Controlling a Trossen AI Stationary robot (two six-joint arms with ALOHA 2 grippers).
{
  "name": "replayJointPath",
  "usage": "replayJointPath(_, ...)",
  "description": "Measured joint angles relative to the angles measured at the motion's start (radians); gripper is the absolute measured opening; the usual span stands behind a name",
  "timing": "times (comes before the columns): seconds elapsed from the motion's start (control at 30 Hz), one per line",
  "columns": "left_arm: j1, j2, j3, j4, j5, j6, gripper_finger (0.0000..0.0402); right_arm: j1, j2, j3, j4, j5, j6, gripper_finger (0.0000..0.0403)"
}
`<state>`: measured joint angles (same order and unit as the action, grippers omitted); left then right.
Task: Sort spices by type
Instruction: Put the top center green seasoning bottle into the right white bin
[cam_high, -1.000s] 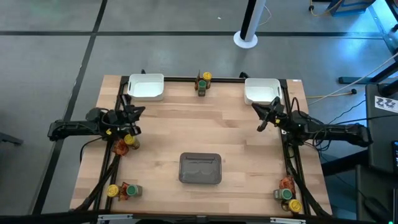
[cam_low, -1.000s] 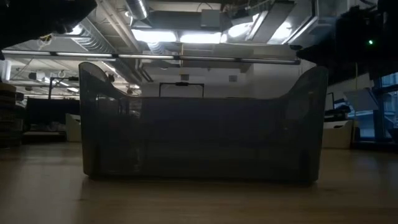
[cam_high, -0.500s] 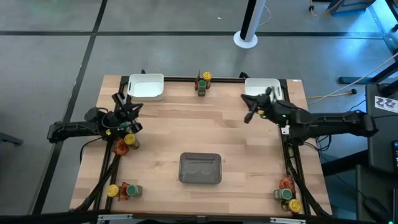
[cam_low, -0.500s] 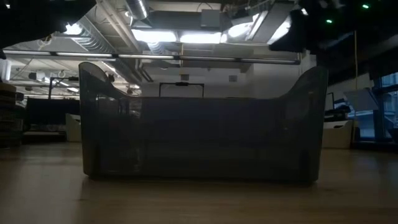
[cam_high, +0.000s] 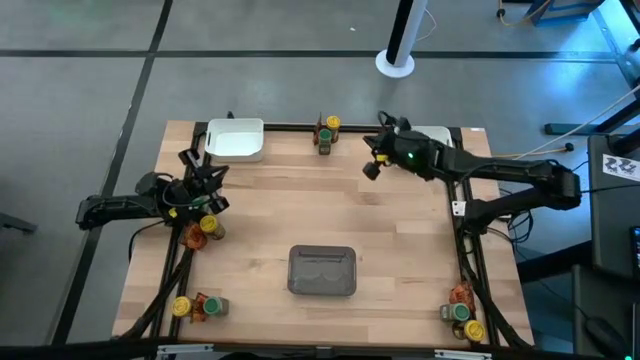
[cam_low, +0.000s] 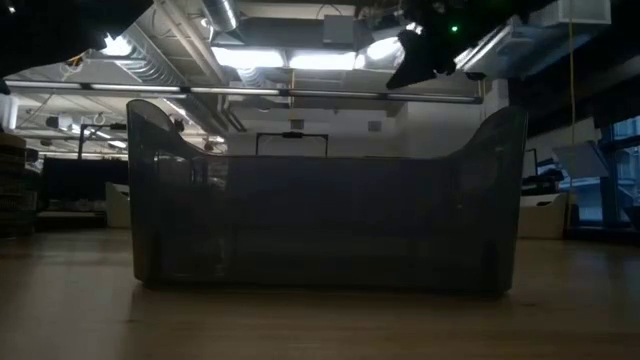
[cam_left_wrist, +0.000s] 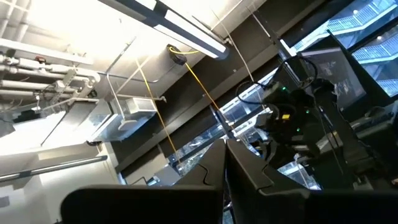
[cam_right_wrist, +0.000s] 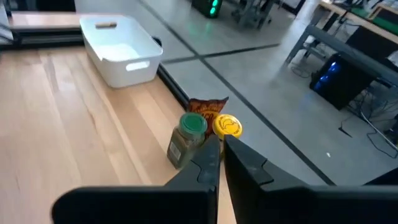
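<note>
Spices stand in several small groups. At the far edge's middle are a green-lidded jar (cam_high: 323, 136), a yellow-lidded jar (cam_high: 332, 123) and a reddish packet. My right wrist view shows these as the green-lidded jar (cam_right_wrist: 186, 140), yellow-lidded jar (cam_right_wrist: 227, 126) and packet (cam_right_wrist: 208, 107). More groups stand by the left edge (cam_high: 202, 230), the near-left corner (cam_high: 195, 307) and the near-right corner (cam_high: 462, 315). My right gripper (cam_high: 371, 166) hangs shut in the air to the right of the far-middle group, touching nothing. My left gripper (cam_high: 200, 175) waits shut above the left edge.
A grey mesh tray (cam_high: 322, 270) sits at the table's near middle and fills the low view (cam_low: 320, 210). One white tray (cam_high: 235, 140) stands at the far left. Another white tray (cam_high: 440, 135) at the far right is partly under my right arm. Bare wood lies between them.
My right arm has swung from beside the far-right white tray toward the table's left and far edge, stretching out until its gripper hangs near the far-middle spice group. In the low view it has crossed the top from right toward the middle.
</note>
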<state>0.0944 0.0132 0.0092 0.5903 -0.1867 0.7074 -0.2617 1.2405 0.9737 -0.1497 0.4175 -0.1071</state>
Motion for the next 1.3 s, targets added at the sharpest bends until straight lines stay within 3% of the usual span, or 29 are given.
replayJointPath(0.63, 0.000, 0.000, 0.000, 0.006, 0.000, 0.000, 0.0004, -0.129, 0.224, 0.278, -0.102, -0.208, -0.064, 0.0023)
replayJointPath(1.1, 0.000, 0.000, 0.000, 0.006, 0.000, 0.000, 0.0004, -0.153, 0.476, 0.618, -0.293, -0.228, -0.249, 0.0023)
replayJointPath(1.3, 0.000, 0.000, 0.000, 0.006, 0.000, 0.000, 0.0004, -0.172, 0.561, 0.705, -0.313, -0.228, -0.343, 0.0023)
